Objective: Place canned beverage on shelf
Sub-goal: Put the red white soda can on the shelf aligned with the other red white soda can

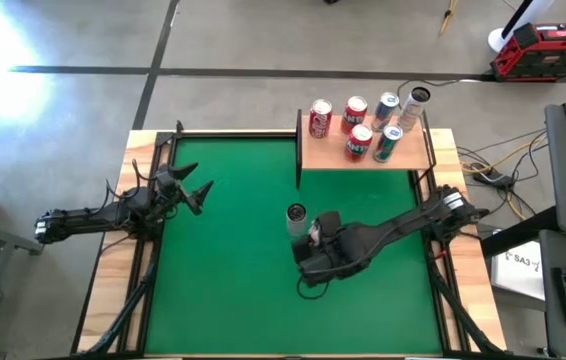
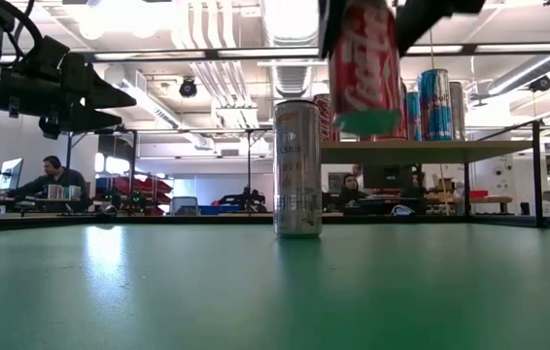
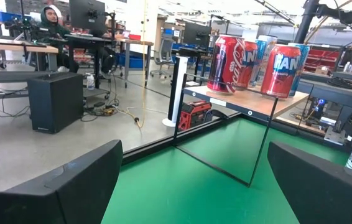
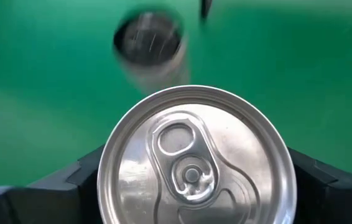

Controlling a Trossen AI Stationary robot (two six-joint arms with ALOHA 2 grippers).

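Right gripper [image 2: 364,39] fingers clamp a red can [image 2: 363,68] above the table [image 2: 256,292].

Red cans [image 3: 226,55] on the shelf [image 3: 260,102] carry white Coca-Cola-style script, only partly legible, in the left wrist view. The neighbouring red can [image 3: 280,70] shows large white letters reading roughly "AN". The lifted red can [image 2: 364,66] in the low view bears similar white script. The silver can on the table reads "CELSIUS".
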